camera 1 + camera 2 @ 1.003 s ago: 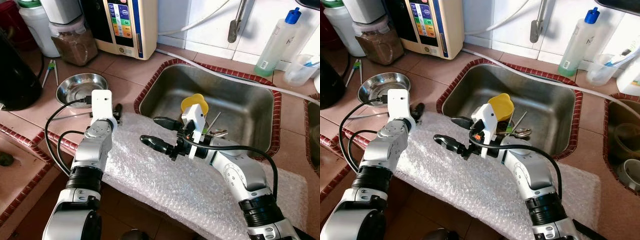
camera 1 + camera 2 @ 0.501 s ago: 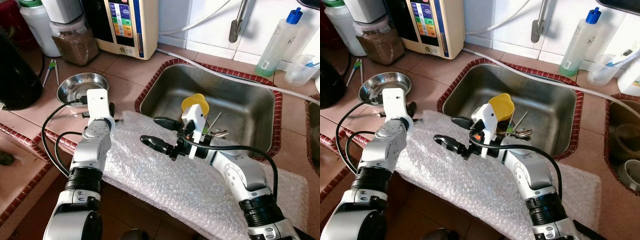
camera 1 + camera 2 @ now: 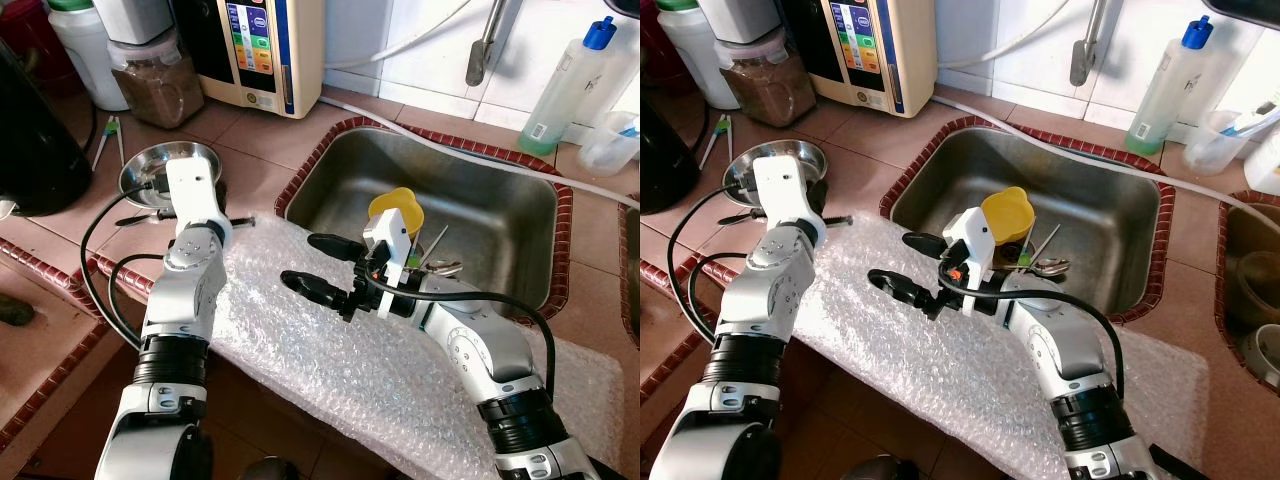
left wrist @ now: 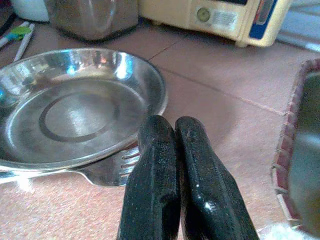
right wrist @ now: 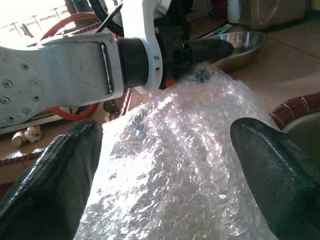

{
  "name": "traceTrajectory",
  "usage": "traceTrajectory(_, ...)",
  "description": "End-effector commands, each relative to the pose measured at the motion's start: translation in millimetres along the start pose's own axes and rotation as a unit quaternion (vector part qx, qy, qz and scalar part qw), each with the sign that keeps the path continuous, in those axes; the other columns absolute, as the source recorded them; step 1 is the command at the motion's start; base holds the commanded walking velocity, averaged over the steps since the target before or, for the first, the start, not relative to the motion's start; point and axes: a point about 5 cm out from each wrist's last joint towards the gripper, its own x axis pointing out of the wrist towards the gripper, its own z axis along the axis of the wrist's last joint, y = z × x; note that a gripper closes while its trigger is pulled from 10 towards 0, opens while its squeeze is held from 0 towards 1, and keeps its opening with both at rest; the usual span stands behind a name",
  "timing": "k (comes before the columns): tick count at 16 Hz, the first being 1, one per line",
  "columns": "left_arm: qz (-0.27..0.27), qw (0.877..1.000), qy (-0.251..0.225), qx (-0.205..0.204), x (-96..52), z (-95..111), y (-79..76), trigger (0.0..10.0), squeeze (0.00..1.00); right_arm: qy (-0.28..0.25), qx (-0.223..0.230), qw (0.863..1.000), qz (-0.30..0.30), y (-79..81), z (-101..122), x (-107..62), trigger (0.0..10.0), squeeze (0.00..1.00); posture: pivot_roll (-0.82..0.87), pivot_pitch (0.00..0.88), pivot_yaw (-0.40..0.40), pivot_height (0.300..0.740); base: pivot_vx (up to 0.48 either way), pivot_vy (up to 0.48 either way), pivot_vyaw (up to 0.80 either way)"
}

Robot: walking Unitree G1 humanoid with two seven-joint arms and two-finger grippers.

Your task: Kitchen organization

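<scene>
Beside sink (image 3: 520, 215), on table (image 3: 250, 140): fork (image 4: 107, 170) lying half under steel dish (image 4: 75, 115) rim. Left gripper (image 4: 175, 165) hovering close, fingers pressed together, holding nothing. Right gripper (image 3: 310, 265) waiting wide over bubble wrap (image 3: 330, 350). You are facing thin, stiff, slippery metal; pinch fork at neck, judging by shape.

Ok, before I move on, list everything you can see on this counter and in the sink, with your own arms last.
Steel bowl: one, silver, on the counter left of the sink.
Fork: one, silver, beside the bowl, tines sticking out from under its rim.
Bubble wrap: one sheet, clear, along the counter's front edge.
Sink: one, steel, red-tiled rim.
Yellow cup: one, inside the sink.
Spoons: silver, in the sink, count unclear.
Water purifier: one, cream, at the back.
Jar: one, brown contents, back left.
Soap bottle: one, blue cap, back right.
Left gripper: shut, near the bowl.
Right gripper: open, over the bubble wrap.
</scene>
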Motion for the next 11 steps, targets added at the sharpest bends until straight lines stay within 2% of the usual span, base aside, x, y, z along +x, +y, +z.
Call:
traceTrajectory(1, -0.010, 1.000, -0.005, -0.007, -3.4, 5, -5.1, 0.0, 0.00, -0.001, -0.008, 1.000, 0.001, 0.0, 1, 1.1, 10.0, 0.00, 0.02, 0.108, 0.045, 0.740, 0.000, 0.000, 0.00)
traceTrajectory(2, -0.015, 1.000, -0.008, -0.009, -4.3, 7, -8.3, 0.0, 0.00, -0.001, -0.009, 1.000, 0.000, -0.6, 1, 1.3, 10.0, 0.00, 0.02, 0.105, 0.044, 0.740, 0.000, 0.000, 0.00)
traceTrajectory(4, -0.058, 0.997, -0.040, -0.014, -8.1, 27, -26.4, 0.0, 0.00, -0.002, -0.012, 1.000, -0.008, -3.1, 1, 1.7, 10.0, 0.00, 0.02, 0.103, 0.042, 0.740, 0.000, 0.000, 0.00)
traceTrajectory(6, -0.085, 0.995, -0.057, -0.019, -9.0, 39, -34.8, 0.0, 0.00, -0.008, -0.017, 0.999, -0.028, -7.8, 3, 2.0, 10.0, 0.00, 0.02, 0.102, 0.042, 0.740, 0.000, 0.000, 0.00)
traceTrajectory(9, -0.123, 0.989, -0.086, -0.017, -10.9, 58, -45.8, 0.0, 0.00, -0.035, -0.025, 0.993, -0.113, -28.1, 10, -1.0, 10.0, 0.00, 0.02, 0.104, 0.044, 0.740, 0.000, 0.000, 0.00)
traceTrajectory(10, -0.125, 0.988, -0.087, -0.018, -11.0, 59, -46.2, 0.0, 0.00, -0.037, -0.026, 0.992, -0.120, -29.6, 11, -1.4, 10.0, 0.00, 0.02, 0.104, 0.044, 0.740, 0.000, 0.000, 0.00)
traceTrajectory(11, -0.143, 0.985, -0.095, -0.026, -11.5, 66, -50.3, 0.0, 0.00, -0.061, -0.033, 0.982, -0.176, -42.2, 18, -4.8, 10.0, 0.00, 0.02, 0.105, 0.045, 0.740, 0.000, 0.000, 0.00)
